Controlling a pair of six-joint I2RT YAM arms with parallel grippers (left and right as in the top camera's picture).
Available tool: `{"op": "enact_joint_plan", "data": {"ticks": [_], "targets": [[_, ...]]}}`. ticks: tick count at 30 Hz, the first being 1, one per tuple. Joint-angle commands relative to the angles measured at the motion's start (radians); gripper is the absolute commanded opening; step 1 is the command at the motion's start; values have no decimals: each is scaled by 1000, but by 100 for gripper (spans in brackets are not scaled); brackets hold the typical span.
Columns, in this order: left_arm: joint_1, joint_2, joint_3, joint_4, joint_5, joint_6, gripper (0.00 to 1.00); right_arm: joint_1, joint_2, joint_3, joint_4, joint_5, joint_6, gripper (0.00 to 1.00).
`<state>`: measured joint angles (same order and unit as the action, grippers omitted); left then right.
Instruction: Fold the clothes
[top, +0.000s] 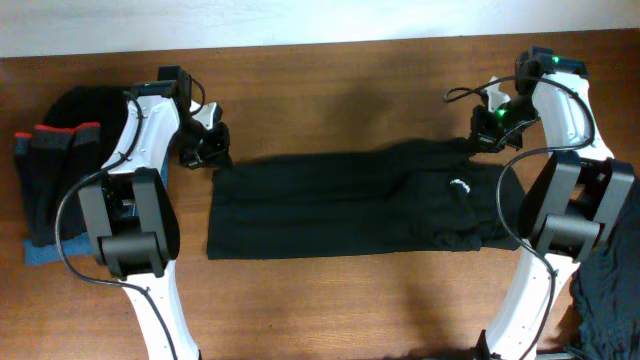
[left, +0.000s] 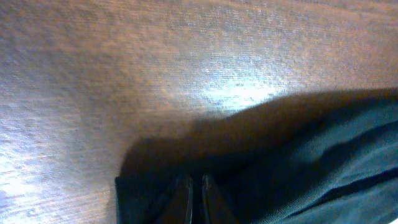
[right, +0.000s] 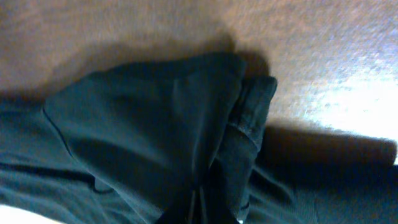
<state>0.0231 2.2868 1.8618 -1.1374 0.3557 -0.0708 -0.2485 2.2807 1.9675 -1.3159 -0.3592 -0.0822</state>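
A long plain black garment (top: 330, 205) lies spread flat across the middle of the wooden table, with a small white logo (top: 460, 185) near its right end. My left gripper (top: 207, 152) is at the garment's far left corner. In the left wrist view its fingers (left: 194, 186) are pressed together on the dark fabric (left: 323, 155) near the corner edge. My right gripper (top: 487, 138) is at the far right corner. In the right wrist view its fingers (right: 200, 202) are shut on bunched, folded-over fabric (right: 137, 124).
A pile of other clothes (top: 60, 170), black with red trim and a blue piece beneath, lies at the table's left edge. A dark cloth (top: 610, 300) hangs at the lower right. Bare wooden table (top: 330, 100) runs along the far side.
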Motion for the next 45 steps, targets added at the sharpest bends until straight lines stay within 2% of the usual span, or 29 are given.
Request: {"op": "enact_joint_plan", "data": {"ticks": [1, 14, 17, 23, 24, 29, 34, 42, 44, 45], "targets": [[8, -40, 5, -19, 22, 17, 0, -10, -47, 21, -15, 21, -45, 4], [8, -40, 5, -113, -24, 16, 0, -35, -47, 21, -80, 151, -41, 5], [8, -40, 5, -133, -23, 16, 1, -36, -47, 21, -90, 158, -41, 9], [6, -40, 5, -155, -23, 16, 7, -33, -47, 21, -91, 158, -41, 14], [6, -40, 5, -156, -23, 16, 13, -33, -47, 21, -92, 158, -41, 15], [5, -40, 5, -159, -23, 16, 26, -33, -47, 21, -92, 158, -41, 15], [6, -40, 5, -157, -24, 17, 31, -33, -47, 21, -92, 158, -41, 16], [6, -40, 5, -159, -106, 16, 31, -34, -47, 21, -86, 158, -41, 21], [5, -40, 5, -174, -110, 16, 28, -34, -47, 21, -71, 158, -41, 28], [5, -40, 5, -185, -110, 16, 23, -33, -47, 21, -60, 158, -41, 32]]}}
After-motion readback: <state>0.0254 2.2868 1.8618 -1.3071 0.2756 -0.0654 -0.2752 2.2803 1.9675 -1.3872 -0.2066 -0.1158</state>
